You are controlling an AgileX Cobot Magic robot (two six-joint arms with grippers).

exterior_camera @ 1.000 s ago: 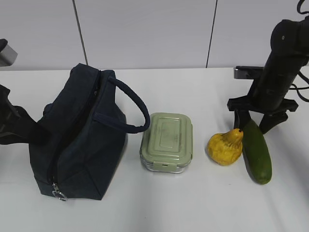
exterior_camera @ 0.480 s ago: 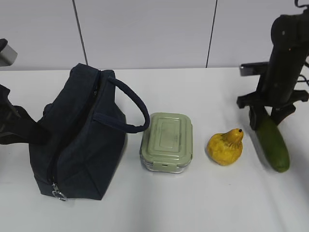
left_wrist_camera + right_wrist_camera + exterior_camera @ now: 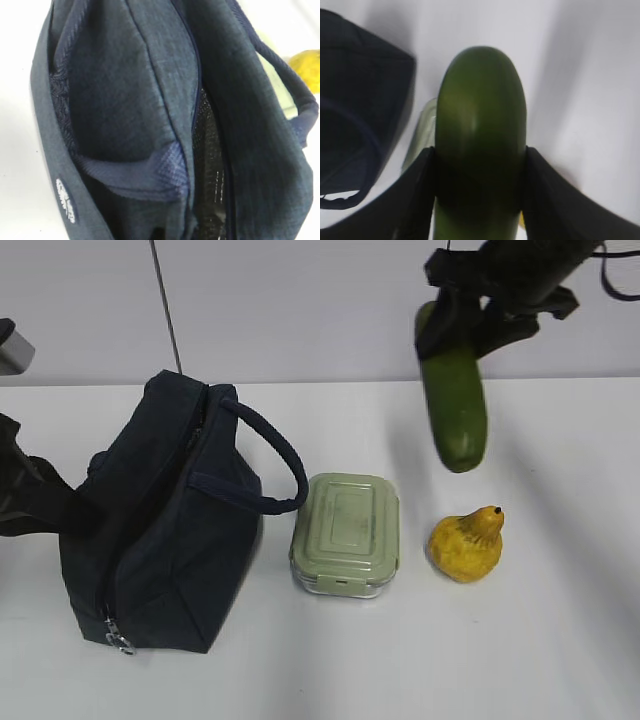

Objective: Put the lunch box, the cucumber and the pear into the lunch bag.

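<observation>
My right gripper (image 3: 463, 332) is shut on the dark green cucumber (image 3: 455, 400) and holds it high in the air, hanging down, roughly above the pear (image 3: 467, 545). In the right wrist view the black fingers (image 3: 415, 200) clamp the cucumber (image 3: 480, 125) on both sides. The navy lunch bag (image 3: 160, 530) stands at the left with its zipper open. My left arm (image 3: 35, 502) is pressed against the bag's left side. The left wrist view is filled by the bag (image 3: 125, 90) and its mesh lining (image 3: 210, 150); the fingers are hidden.
The bag's loop handle (image 3: 275, 455) arches towards the lunch box. The zipper pull (image 3: 118, 640) hangs at the bag's near end. A pale wall (image 3: 300, 300) closes the back of the white table (image 3: 560, 640).
My right gripper has lifted the cucumber off the table at the right and carried it up and to the left. The bag, lunch box, pear and left arm have not moved.
</observation>
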